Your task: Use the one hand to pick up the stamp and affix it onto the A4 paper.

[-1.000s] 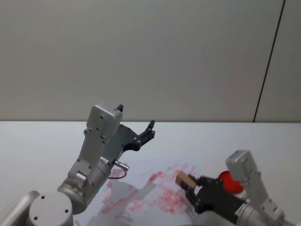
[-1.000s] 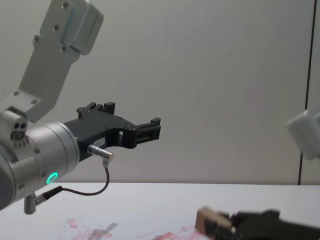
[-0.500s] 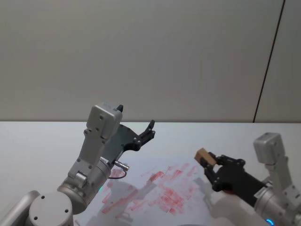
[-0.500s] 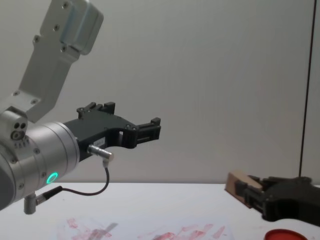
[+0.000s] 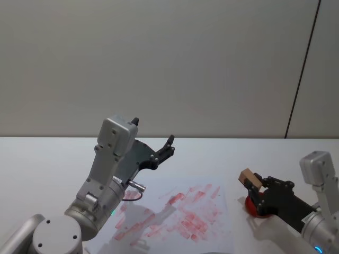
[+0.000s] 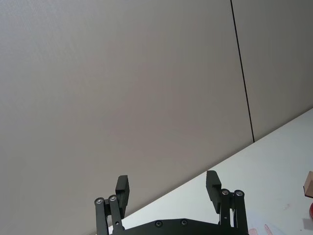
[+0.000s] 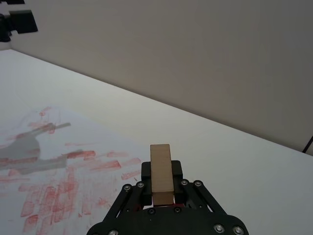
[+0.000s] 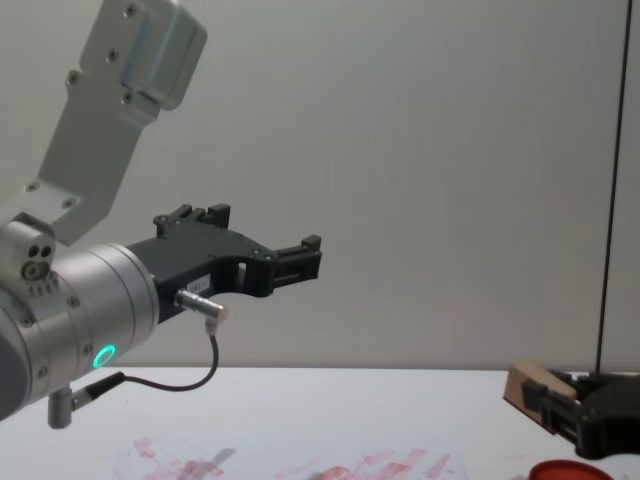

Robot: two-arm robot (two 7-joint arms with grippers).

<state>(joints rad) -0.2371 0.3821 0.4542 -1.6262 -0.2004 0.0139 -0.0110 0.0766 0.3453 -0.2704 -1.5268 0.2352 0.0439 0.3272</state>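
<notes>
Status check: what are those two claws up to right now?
Right claw clamps stamp above ink pad. Left claw open, raised. Paper's left part obstructed.

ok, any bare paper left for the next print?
A4 paper: prints crowd its middle. Barer along its near-right edge. Right gripper holds the stamp over the ink pad, right of the sheet. Left gripper is parked, raised.

Our right end effector (image 5: 258, 186) hangs clamped on the stamp (image 5: 249, 178), and directly under it sits the red ink pad (image 5: 253, 206), the one obstacle below. To its left the paper (image 5: 175, 214) lies flat on the tabletop (image 5: 47, 159), with open air between the two. Farther left our left end effector (image 5: 168, 146) stands raised, fingers spread, over the paper's far left part; it blocks that side, well apart from the stamp.
</notes>
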